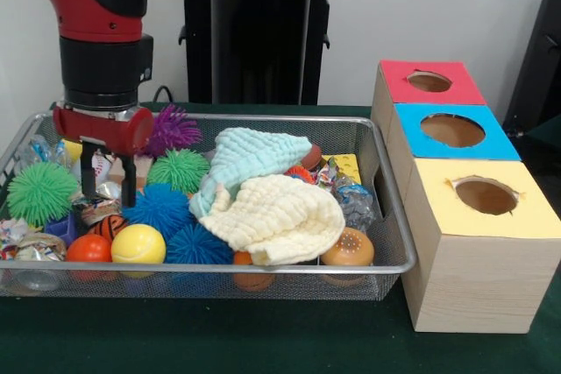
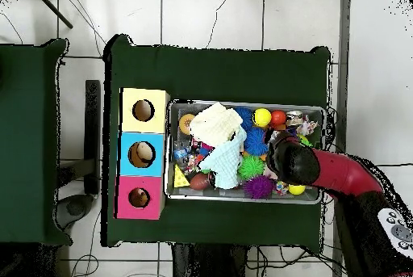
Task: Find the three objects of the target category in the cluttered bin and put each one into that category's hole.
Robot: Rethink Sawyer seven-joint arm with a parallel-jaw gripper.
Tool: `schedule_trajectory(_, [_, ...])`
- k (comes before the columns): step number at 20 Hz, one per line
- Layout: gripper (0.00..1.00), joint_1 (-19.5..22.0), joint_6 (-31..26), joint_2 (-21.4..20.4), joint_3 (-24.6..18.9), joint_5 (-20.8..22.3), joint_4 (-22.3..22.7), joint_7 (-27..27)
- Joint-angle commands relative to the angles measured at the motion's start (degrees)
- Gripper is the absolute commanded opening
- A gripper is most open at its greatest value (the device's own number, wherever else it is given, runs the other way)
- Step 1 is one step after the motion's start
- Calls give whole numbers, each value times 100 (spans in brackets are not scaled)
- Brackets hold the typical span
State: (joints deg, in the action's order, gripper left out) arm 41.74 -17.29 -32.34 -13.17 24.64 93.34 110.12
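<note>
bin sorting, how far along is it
Nothing looks sorted yet: the bin is full, and no toy shows in the red or yellow hole. The end effector hangs open and empty over the left-side toys. All three objects appear left.

Dark green surface [image 1: 263, 343], silver wire basket [image 1: 386, 208], pale wood box [image 1: 465, 282] topped red, blue, yellow, cream cloth [image 1: 280, 216] and mint cloth [image 1: 250, 155], spiky balls — green [image 1: 39, 192], blue [image 1: 162, 208], purple [image 1: 173, 129] — plain yellow ball [image 1: 138, 243], red-and-black arm [image 1: 101, 15].
</note>
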Motion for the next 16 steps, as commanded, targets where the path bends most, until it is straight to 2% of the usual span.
schedule_trajectory(1, [100, -138, 288, 211, -295, 528, -21, -252])
schedule_trajectory(3, [100, -308, 548, 330, -108, 675, -35, -49])
schedule_trajectory(7, [100, -471, 689, 439, 77, 756, -129, 146])
schedule_trajectory(16, [100, -704, 1241, 822, 499, 992, -183, 362])
